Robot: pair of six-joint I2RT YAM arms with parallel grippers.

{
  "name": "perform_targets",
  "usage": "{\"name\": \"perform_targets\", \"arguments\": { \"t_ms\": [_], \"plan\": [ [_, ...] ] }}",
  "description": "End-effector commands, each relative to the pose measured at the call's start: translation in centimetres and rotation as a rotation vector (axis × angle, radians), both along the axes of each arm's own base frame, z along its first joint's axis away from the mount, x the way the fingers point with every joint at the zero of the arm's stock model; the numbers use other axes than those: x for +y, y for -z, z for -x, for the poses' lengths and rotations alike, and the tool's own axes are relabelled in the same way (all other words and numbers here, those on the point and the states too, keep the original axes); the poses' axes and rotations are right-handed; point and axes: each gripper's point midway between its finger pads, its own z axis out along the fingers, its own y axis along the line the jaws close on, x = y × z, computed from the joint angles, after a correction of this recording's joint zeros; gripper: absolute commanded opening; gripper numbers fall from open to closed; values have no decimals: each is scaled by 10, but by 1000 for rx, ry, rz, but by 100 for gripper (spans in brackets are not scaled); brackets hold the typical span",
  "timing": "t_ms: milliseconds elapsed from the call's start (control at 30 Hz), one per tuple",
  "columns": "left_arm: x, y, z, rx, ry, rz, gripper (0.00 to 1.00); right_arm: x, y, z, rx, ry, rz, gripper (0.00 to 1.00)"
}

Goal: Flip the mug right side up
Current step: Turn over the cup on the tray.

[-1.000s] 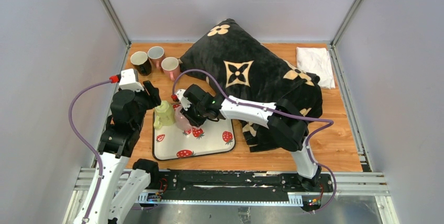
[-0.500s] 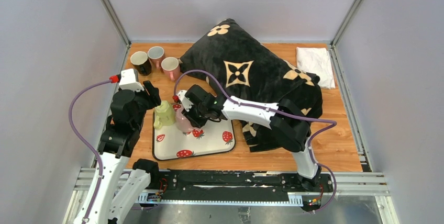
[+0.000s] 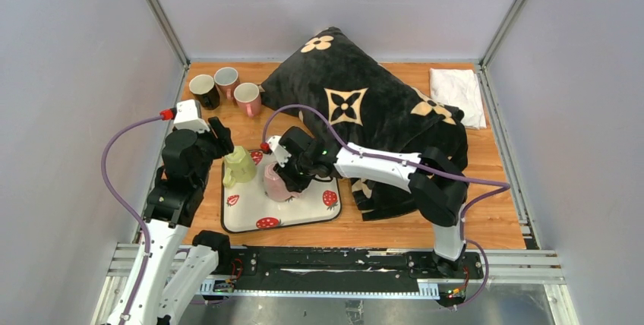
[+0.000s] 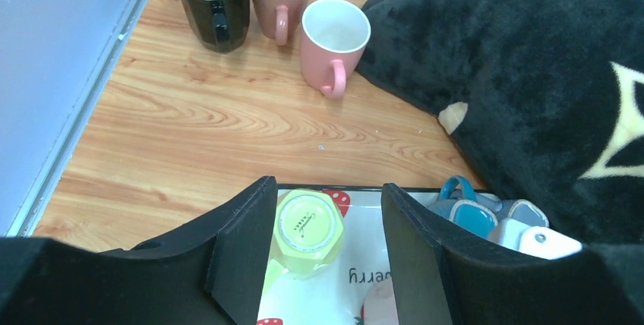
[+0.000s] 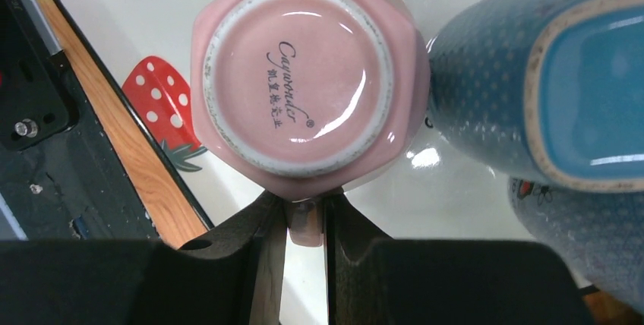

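A pink mug (image 5: 304,74) is upside down over the strawberry tray (image 3: 304,211), its stamped base facing the right wrist camera. My right gripper (image 5: 306,211) is shut on its handle; seen from above, the mug (image 3: 275,182) sits at the tip of that gripper (image 3: 292,177). Whether the mug touches the tray I cannot tell. A yellow-green mug (image 4: 307,230) stands upside down at the tray's back left corner (image 3: 238,164). My left gripper (image 4: 326,196) hangs open high over the table, off to the left of it, and neither finger touches the mug.
Blue mugs (image 5: 547,74) lie on the tray right next to the pink mug. Three upright mugs, one black (image 3: 203,88) and two pink (image 3: 247,96), stand at the back left. A black pillow (image 3: 357,105) fills the middle, and a white cloth (image 3: 458,93) lies at the back right.
My right gripper has carried the pink mug rightward and toward the near side of the tray. The left arm and the yellow-green mug have not moved.
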Motion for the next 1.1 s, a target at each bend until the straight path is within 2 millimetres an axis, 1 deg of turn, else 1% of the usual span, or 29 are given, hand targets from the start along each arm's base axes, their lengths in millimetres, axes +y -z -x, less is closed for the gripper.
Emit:
{"name": "perform_targets", "arguments": {
  "t_ms": [0, 167, 267, 400, 533, 700, 800, 867, 1067],
  "plan": [
    [2, -4, -5, -28, -14, 1, 60, 6, -46, -2, -37, 6, -139, 0],
    [1, -4, -5, -27, -11, 11, 60, -2, -53, 3, -45, 17, -168, 0],
    [-2, -3, -5, -23, 3, 20, 60, -6, -62, 4, -62, 23, -188, 0],
    [-9, -4, -5, -25, 42, 36, 60, -13, -74, 1, -88, 51, -211, 0],
    [-22, -9, -8, -39, 108, 60, 61, -18, -84, -3, -87, 82, -240, 0],
    [-39, -21, -11, -67, 187, 104, 62, -27, -103, -10, -111, 120, -300, 0],
    [-44, -27, -11, -75, 213, 119, 63, -38, -115, -18, -120, 164, -339, 0],
    [-49, -32, -11, -85, 234, 135, 63, -49, -124, -25, -123, 203, -370, 0],
    [-77, -48, -11, -121, 382, 196, 66, -76, -154, -41, -148, 297, -472, 0]
  ]
}}
